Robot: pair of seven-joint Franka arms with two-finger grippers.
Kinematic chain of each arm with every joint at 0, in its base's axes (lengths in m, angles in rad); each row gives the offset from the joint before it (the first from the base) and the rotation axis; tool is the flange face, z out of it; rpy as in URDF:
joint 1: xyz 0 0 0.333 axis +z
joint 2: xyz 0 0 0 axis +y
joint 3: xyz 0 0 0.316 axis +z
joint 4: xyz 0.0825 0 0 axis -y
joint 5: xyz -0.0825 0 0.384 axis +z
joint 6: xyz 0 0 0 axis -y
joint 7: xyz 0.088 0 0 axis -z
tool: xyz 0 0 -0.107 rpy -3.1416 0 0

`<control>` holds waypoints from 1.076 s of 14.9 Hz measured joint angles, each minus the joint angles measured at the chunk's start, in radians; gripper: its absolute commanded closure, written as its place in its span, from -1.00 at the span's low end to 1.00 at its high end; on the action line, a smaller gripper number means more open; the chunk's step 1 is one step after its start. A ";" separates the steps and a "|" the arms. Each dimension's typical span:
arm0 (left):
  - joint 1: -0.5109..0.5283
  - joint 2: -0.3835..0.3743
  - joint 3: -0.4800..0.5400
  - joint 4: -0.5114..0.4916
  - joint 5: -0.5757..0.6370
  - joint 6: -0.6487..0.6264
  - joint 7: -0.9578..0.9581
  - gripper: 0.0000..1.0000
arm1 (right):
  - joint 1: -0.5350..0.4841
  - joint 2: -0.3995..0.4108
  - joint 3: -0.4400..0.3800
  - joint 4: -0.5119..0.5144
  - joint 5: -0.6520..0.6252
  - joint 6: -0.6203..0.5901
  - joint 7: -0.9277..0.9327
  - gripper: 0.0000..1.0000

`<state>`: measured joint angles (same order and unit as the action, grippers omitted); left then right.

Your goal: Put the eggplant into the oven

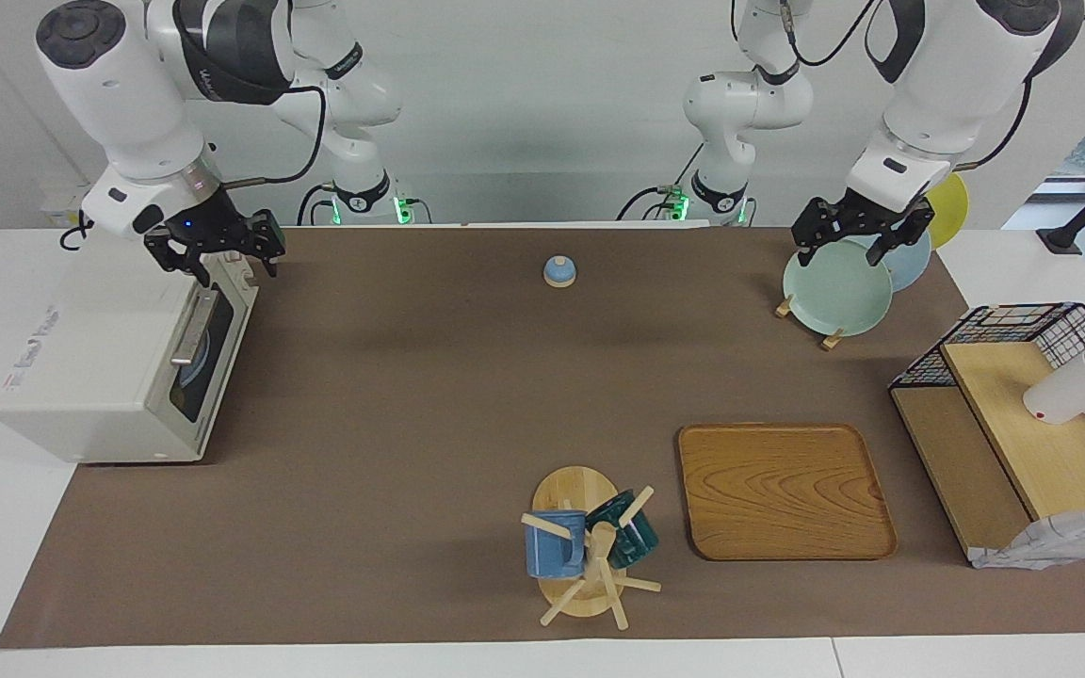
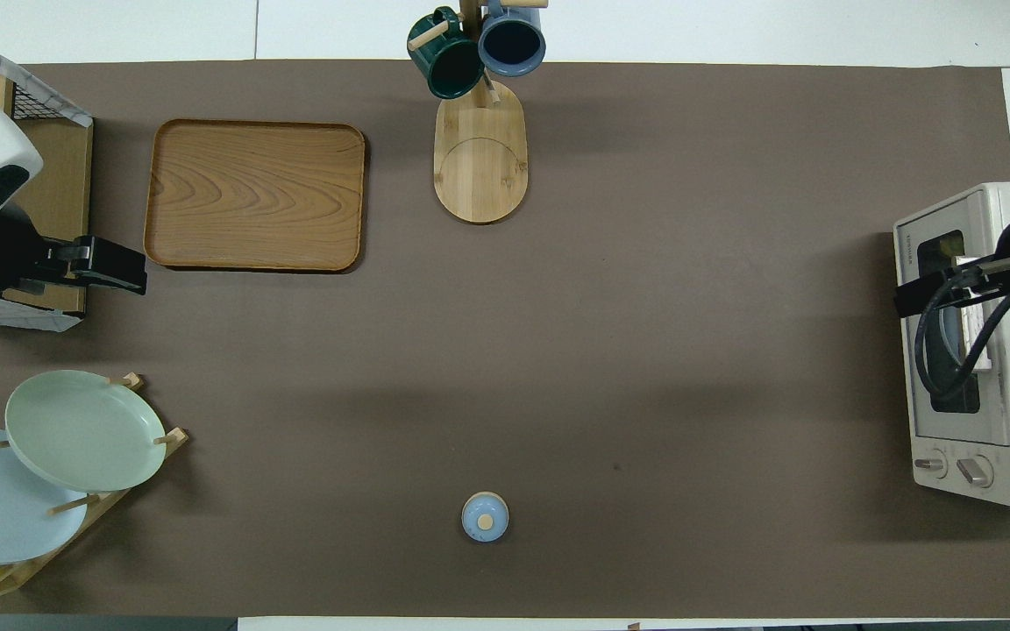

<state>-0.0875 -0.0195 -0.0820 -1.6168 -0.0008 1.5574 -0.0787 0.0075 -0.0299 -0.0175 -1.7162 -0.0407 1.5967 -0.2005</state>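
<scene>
Right gripper (image 1: 216, 252) hangs wide over your oven's (image 1: 100, 377) shut door; left gripper (image 1: 861, 234) waits wide above the plates (image 1: 834, 287).

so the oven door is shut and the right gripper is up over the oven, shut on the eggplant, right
Not quite. In the facing view the right gripper is open and holds nothing; no eggplant is in sight. The rest stands: it is up over the oven, whose door is shut.
</scene>
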 measured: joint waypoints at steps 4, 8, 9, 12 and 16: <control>0.000 0.000 0.000 0.000 0.000 0.000 0.000 -1.00 | 0.026 0.006 -0.013 0.041 0.000 -0.030 0.016 -1.00; 0.000 0.000 0.000 0.000 0.000 0.000 0.000 -1.00 | 0.026 0.006 -0.018 0.045 0.000 -0.031 0.016 -1.00; 0.000 0.000 0.000 0.000 0.000 0.000 0.000 -1.00 | 0.027 0.006 -0.017 0.047 0.000 -0.031 0.016 -1.00; 0.000 0.000 0.000 0.000 0.000 0.000 0.000 -1.00 | 0.030 -0.001 -0.015 0.048 0.000 -0.044 0.016 -1.00; 0.000 0.000 0.000 0.000 0.000 0.000 0.000 -1.00 | 0.030 -0.002 0.004 0.059 -0.024 -0.044 0.028 -1.00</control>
<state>-0.0874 -0.0197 -0.0819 -1.6168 -0.0008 1.5574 -0.0787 0.0374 -0.0317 -0.0135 -1.6573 -0.0646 1.5531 -0.1726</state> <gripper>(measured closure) 0.000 0.000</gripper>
